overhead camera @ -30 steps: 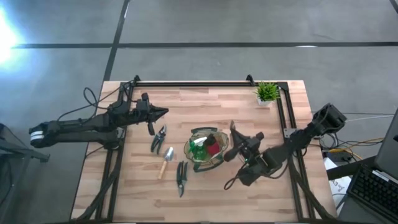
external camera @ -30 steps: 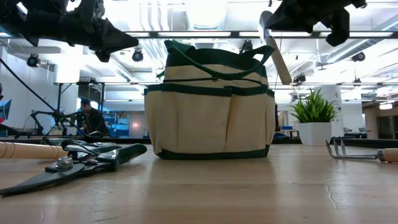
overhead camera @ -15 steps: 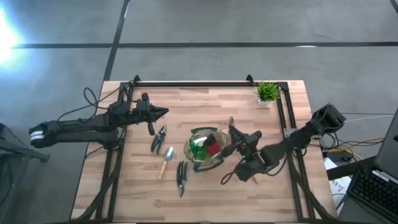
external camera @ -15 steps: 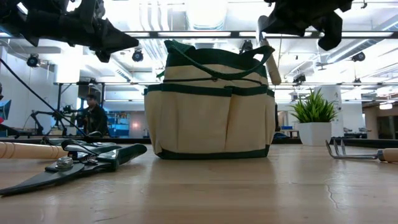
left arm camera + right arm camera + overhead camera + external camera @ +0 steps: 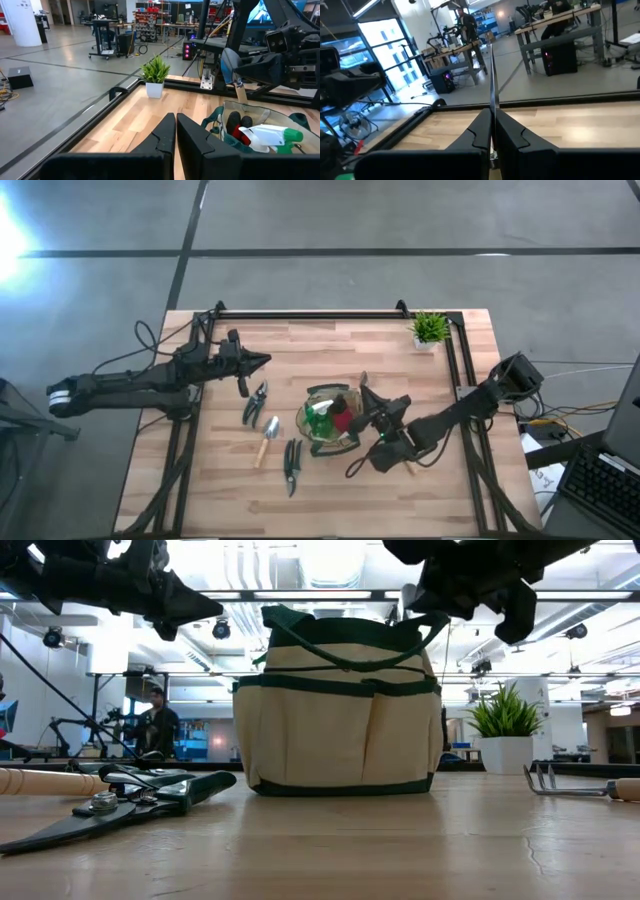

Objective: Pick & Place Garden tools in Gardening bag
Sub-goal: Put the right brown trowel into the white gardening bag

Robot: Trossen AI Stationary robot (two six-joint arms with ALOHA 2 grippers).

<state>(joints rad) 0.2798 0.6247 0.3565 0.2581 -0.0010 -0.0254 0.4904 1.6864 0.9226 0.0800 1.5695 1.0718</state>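
While the left gripper hangs above the far left part of the tabletop with its jaws together on nothing, the right gripper sits just right of the gardening bag, its jaws clamped on a thin silver trowel. From the left wrist view the trowel's blade stands above the bag's far rim, with the wooden handle slanting down toward the bag beneath the dark gripper body. The right wrist view shows the blade edge-on, rising as a narrow strip from between that arm's closed fingers. The bag stands upright near the middle of the tabletop, and inside it lie a green spray bottle and a red-and-black piece, side by side. To the left of the bag, three tools lie flat on the wood: black pruning shears, a second wood-handled trowel just nearer than them, and another pair of dark shears nearest of all. In the low view a rake rests on the tabletop to the right of the bag. A small potted plant stands at the far right corner. A person shows in the room beyond.
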